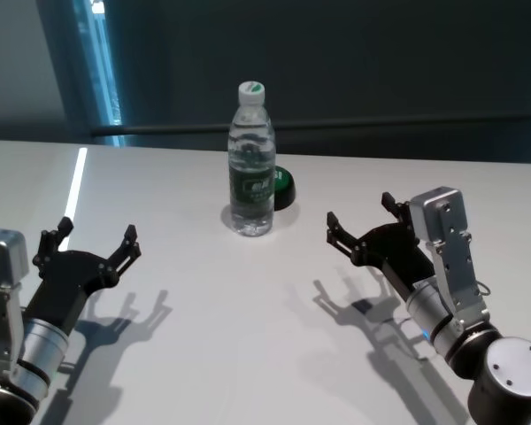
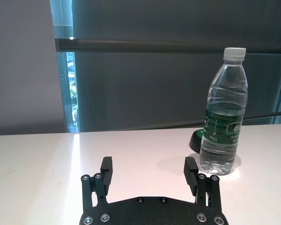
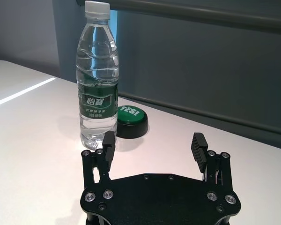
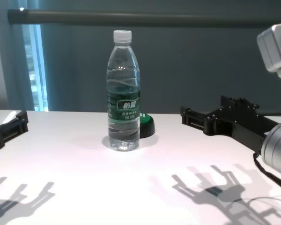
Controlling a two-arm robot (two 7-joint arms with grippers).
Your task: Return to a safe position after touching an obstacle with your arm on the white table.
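White bench (image 1: pixel 248 336) looks calm: the bottle (image 1: pixel 251 164) stands upright mid-bench, green button (image 1: pixel 283 188) just behind it. Our left hand (image 1: pixel 87 243) and right hand (image 1: pixel 363 221) both hover spread and empty, apart from the bottle, so we reckon we're basically back to safe

Bottle (image 1: pixel 251 164) stands mid-table (image 1: pixel 203 354) — dome (image 1: pixel 284 188) just behind, to its right.

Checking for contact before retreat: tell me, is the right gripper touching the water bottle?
No. In the head view the right gripper hangs open, apart from the upright water bottle.
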